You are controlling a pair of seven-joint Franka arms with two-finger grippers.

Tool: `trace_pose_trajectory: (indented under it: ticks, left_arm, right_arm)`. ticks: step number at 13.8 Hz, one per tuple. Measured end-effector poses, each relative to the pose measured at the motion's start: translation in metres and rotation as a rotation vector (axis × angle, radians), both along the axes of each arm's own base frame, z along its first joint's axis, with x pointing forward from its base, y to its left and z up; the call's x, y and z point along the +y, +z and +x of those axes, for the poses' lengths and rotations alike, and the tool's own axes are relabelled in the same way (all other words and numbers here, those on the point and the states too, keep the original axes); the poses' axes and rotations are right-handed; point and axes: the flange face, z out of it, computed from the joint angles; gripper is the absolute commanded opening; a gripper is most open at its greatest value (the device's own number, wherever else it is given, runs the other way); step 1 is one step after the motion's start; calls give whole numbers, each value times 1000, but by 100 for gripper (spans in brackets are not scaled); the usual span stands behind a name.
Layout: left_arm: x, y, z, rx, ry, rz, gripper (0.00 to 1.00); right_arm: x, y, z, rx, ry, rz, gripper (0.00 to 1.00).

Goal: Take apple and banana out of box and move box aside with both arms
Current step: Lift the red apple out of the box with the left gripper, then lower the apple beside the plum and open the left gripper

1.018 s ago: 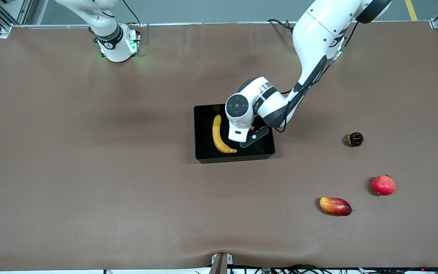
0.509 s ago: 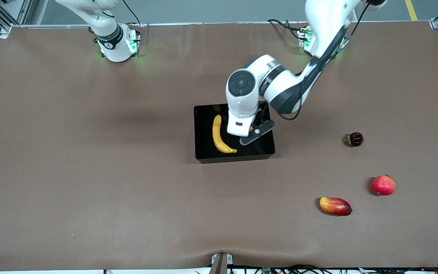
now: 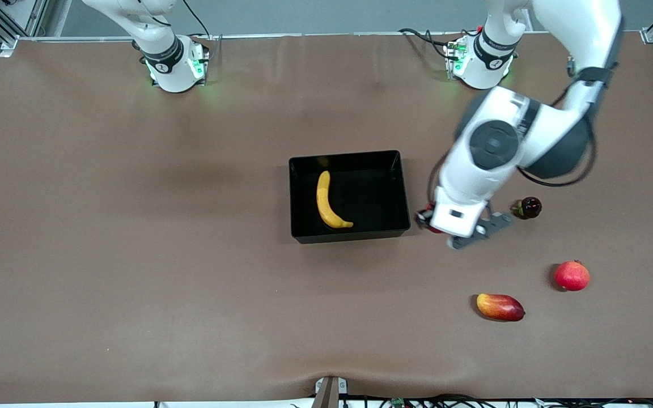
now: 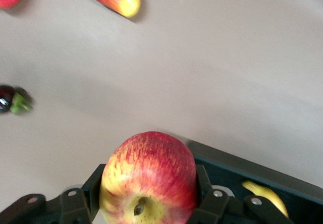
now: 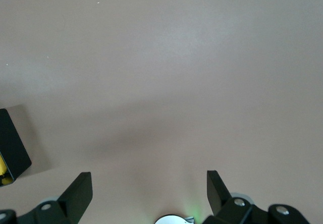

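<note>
- brown cloth covers the table, and the box sits near its middle with its low walls flat on the cloth.
- the banana lies inside the box along the wall toward the right arm's end, roughly from 12 to 5 o'clock. it is not yet taken out.
- the left gripper is part closed around the apple, one finger on each flank and the stem dimple facing the wrist camera. the grip looks centred, so the round fruit should not roll out.
- that gripper hangs over bare cloth just off the box's wall, at about 3 o'clock from the box in the front view. it is over the gap between the box and a small dark fruit.
- a mango and a pinkish-red fruit lie around 4 o'clock from the box, well apart from it. a drop spot for the apple likely has to avoid all three.
- the right gripper is wide open and empty over bare cloth, one corner of the box at the edge of its view. this arm waits.
- judged from this, the apple is out, and the banana and the two-arm push of the box are left.
</note>
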Motion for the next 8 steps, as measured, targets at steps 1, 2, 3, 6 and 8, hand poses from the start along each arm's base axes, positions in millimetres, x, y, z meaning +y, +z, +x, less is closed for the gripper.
trace_pose_trajectory:
  ticks: [1,2,3,6,8]
  left_arm:
    - [22,-11,9,20,-9,2,0]
    - [42,-26,17,43,-14,7,0]
    - [62,-43,25,64,-15,20,0]
    - [108,-95,40,92,-11,83,0]
    - [129,-126,43,76,4,72,0]
  right_arm:
    - [0,0,0,0,0,0,100]
    - [0,0,0,0,0,0,100]
    - [0,0,0,0,0,0,100]
    - [6,0,2,-6,11,1,100]
    - [17,1,5,-15,32,0,100]
